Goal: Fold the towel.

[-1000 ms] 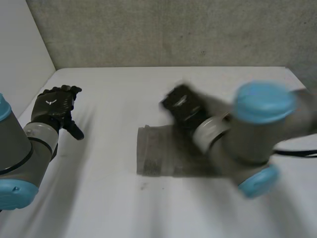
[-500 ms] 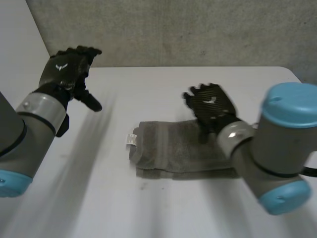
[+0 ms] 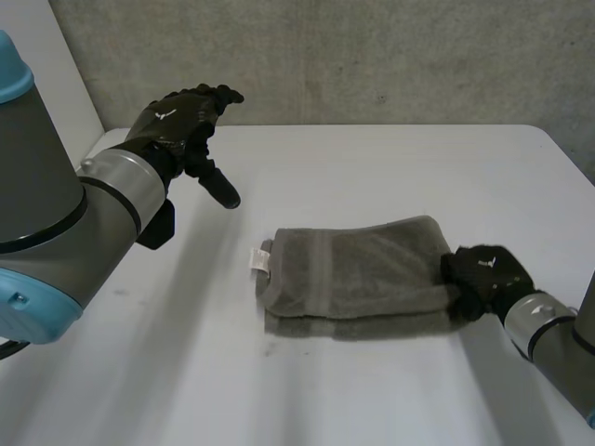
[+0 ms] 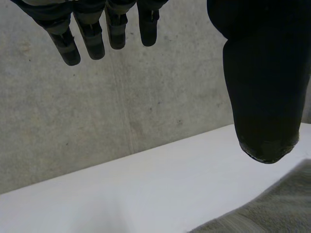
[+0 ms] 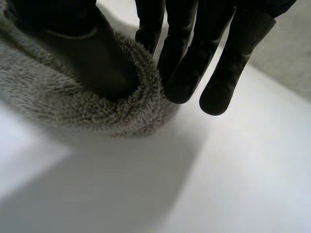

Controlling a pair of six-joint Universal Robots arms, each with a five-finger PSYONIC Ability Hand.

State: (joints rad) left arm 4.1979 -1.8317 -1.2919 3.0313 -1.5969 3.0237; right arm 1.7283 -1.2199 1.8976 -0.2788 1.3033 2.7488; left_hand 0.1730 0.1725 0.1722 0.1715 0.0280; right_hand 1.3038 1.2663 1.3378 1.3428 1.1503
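towel folded | right hand pinching its end | left hand spread, aloft

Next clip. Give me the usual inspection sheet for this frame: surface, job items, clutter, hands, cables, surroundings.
Surface: white table, with the towel lying near its middle.
Job's things: grey towel, folded and flat, with a white label at the end nearer the left arm.
Clutter: nothing seen.
Hands: left hand is raised over the table's far left part, fingers relaxed, holding nothing. Right hand is at the towel's opposite end, pinching its edge against the thumb.
Cables: a short bit of black cable at the left arm.
Surroundings: grey concrete wall behind the table.
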